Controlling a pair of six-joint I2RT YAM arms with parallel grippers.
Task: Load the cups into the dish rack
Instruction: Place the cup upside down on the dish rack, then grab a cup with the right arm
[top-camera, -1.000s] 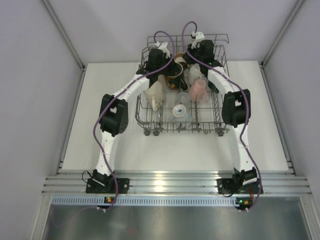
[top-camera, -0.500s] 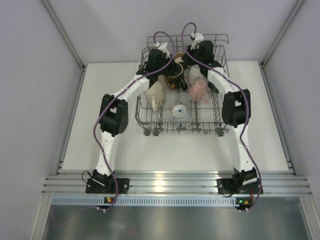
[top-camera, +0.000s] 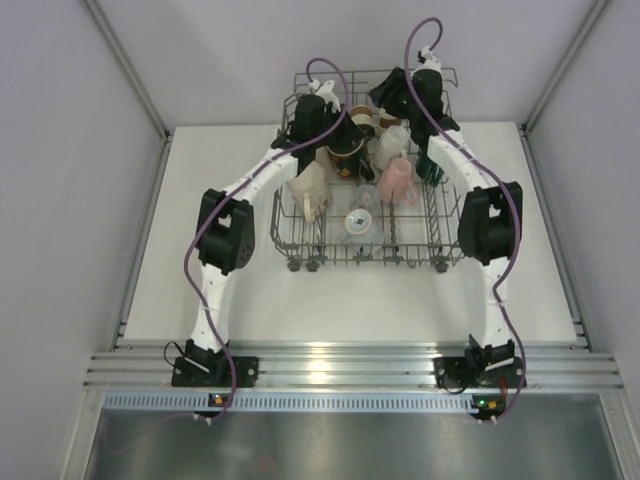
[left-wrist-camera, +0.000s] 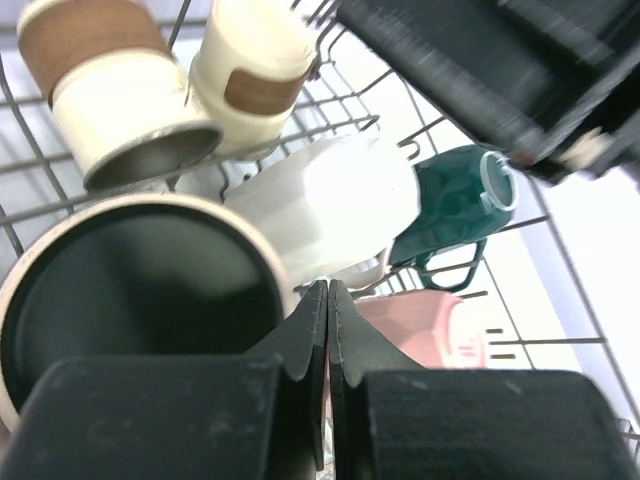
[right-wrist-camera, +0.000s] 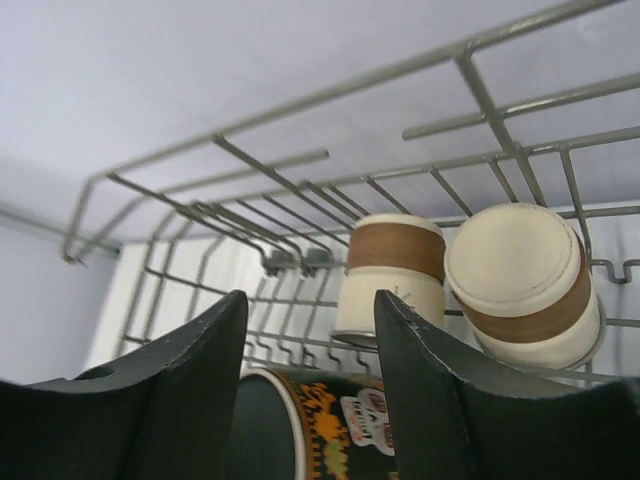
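Top external view: the large rectangular grey metal wire dish rack (top-camera: 360, 256) stands at the far middle of the white table (top-camera: 230, 300). Every cup that can be made out lies inside it: a cream mug (top-camera: 306, 186) at the near left, a pink cup (top-camera: 397, 178) right of centre, a clear cup (top-camera: 360, 222) by the near wall, and a black cup with a tan rim (top-camera: 347, 150) towards the far side. The left gripper (top-camera: 330, 128) is held over the far left of the rack and the right gripper (top-camera: 388, 97) over its far right; finger states cannot be read here. Left wrist view: the left gripper (left-wrist-camera: 328, 330) is shown pressed shut on nothing, just beside the tan rim of the black cup. Beyond it lie a white faceted cup (left-wrist-camera: 330, 205), a dark green mug (left-wrist-camera: 445, 205) and two cream cups with brown bands (left-wrist-camera: 110, 80). Right wrist view: the right gripper (right-wrist-camera: 310, 380) is shown spread apart and empty, above a dark cup with an orange print (right-wrist-camera: 330, 430) that neither finger touches. The loading is judged nearly or wholly done, and the step in hand is taken to be clearing the arms from the rack. For the next move, a straight lift of both grippers is called for, so that no tine is caught and no cup is tipped.
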